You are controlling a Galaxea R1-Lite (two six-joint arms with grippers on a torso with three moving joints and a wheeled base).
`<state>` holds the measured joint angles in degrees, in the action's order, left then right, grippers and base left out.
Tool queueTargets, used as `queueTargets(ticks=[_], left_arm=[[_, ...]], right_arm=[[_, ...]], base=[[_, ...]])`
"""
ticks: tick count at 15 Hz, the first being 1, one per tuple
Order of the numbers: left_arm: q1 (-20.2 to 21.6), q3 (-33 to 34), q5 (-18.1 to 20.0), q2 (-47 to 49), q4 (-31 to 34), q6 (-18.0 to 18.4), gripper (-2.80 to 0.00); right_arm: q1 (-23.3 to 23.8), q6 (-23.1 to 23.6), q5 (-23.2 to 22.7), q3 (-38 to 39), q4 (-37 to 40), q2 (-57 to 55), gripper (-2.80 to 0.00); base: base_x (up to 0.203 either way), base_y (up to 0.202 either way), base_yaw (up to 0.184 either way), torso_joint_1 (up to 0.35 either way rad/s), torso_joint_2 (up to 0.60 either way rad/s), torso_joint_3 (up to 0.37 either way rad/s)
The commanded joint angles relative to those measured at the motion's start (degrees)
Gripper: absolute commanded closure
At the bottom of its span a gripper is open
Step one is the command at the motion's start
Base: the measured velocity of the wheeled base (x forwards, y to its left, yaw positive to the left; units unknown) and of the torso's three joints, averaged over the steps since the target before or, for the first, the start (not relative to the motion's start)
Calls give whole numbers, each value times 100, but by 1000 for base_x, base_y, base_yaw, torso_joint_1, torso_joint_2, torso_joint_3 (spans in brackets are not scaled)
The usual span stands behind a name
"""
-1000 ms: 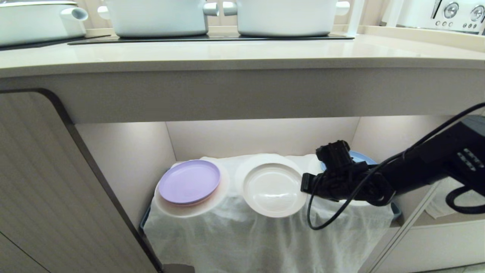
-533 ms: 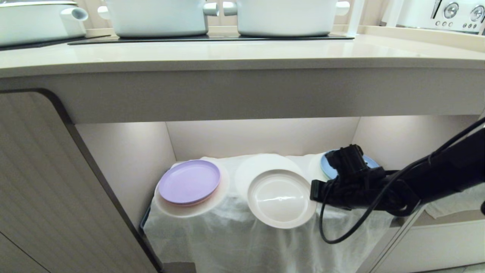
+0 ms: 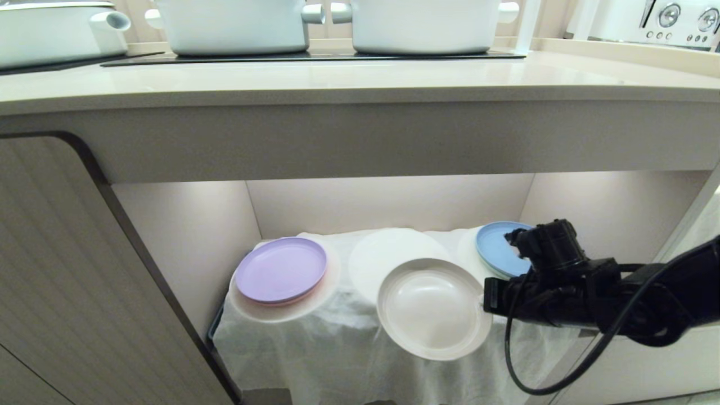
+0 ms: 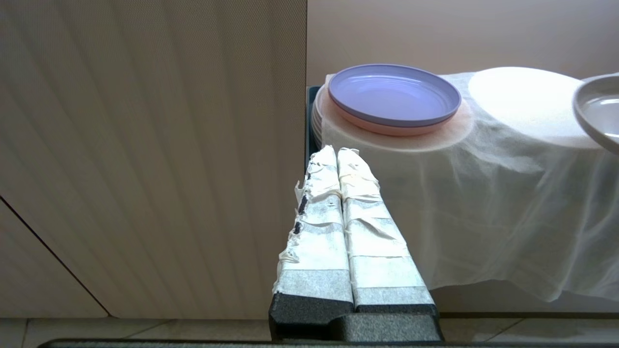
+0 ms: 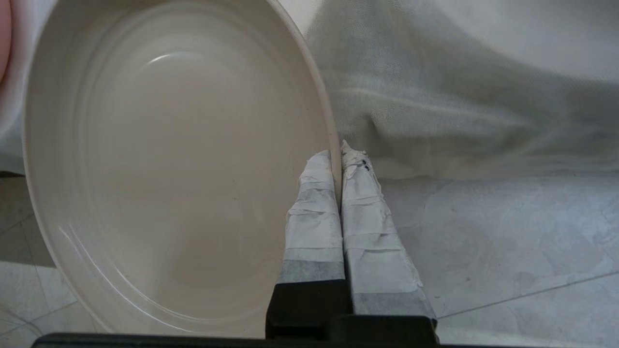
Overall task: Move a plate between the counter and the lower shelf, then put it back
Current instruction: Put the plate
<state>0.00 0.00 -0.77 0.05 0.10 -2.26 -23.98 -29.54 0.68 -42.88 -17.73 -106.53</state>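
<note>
Cream plate (image 3: 433, 308) held by its right rim, out in front of the lower shelf (image 3: 388, 205) and clear of the white cloth (image 3: 337, 349) draped over the shelf's base, tilted with its hollow face turned toward the head camera. Pinched at that rim between the taped fingers (image 5: 314, 203) of the right gripper (image 3: 487, 301), jaws closed tight on the thin edge. Seen behind the plate: a bare round pad (image 3: 388, 259) under the cloth at the middle of the shelf, a lilac plate (image 3: 280, 269) on the pad to the left, a blue plate (image 3: 498, 254) to the right, partly hidden by the black arm. Above: the pale counter (image 3: 360, 84) bearing white pots (image 3: 233, 25) on a black panel. Left gripper (image 4: 337, 157) parked low beside the ribbed cabinet door (image 4: 145, 154), fingers pressed together and empty
</note>
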Motion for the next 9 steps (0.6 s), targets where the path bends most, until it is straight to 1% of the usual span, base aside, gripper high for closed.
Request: queueTargets(ticks=[1,7,9], left_arm=[[0,0,-2,4,-1,-3,0],[8,0,-2,4,-1,-3,0],[0,0,-2,4,-1,-3,0]], right_arm=[[-2,-17,2,335,-12,434,0],[-1,-36,-33,1175,41,1501,0],[5,-15,-107,1386,391,2004,0]], base=[[0,0,0,0,0,0],[0,0,0,0,0,0],[0,0,0,0,0,0]])
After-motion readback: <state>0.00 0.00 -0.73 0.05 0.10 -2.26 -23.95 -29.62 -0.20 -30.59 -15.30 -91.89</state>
